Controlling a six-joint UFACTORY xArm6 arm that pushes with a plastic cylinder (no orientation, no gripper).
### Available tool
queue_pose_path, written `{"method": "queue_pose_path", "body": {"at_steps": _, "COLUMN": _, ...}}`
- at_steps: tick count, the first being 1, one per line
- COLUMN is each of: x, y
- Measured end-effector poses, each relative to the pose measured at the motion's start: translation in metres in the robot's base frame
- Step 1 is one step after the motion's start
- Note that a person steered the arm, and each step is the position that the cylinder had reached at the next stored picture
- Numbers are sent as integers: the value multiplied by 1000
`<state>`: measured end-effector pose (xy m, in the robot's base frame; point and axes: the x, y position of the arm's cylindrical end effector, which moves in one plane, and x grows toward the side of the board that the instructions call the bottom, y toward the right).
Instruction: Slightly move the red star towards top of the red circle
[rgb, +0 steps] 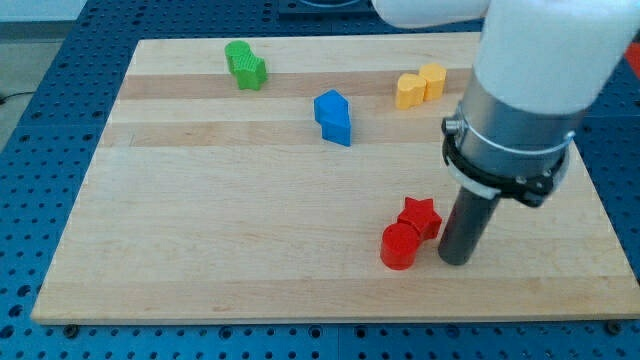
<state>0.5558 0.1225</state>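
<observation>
Tool, my tip (456, 260), holds nothing, just right of red star (420, 216); red circle (399, 246) touches star's lower-left.

Bright, even light falls from overhead across the pale wooden board surface (250, 230), with no harsh glare on its grain. Shadows are soft and short: a faint one sits beside the blue plastic block (333, 117), another under the red plastic cylinder (399, 246). The large white arm housing (545, 50) close to the camera is slightly soft, while the blocks appear sharp.
</observation>
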Motion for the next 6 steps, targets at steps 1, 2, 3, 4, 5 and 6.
{"method": "queue_pose_path", "body": {"at_steps": 1, "x": -25, "y": -3}}
{"method": "queue_pose_path", "body": {"at_steps": 2, "x": -44, "y": -6}}
{"method": "queue_pose_path", "body": {"at_steps": 3, "x": -59, "y": 15}}
{"method": "queue_pose_path", "body": {"at_steps": 4, "x": -91, "y": 17}}
{"method": "queue_pose_path", "body": {"at_steps": 5, "x": -162, "y": 6}}
{"method": "queue_pose_path", "body": {"at_steps": 6, "x": -173, "y": -75}}
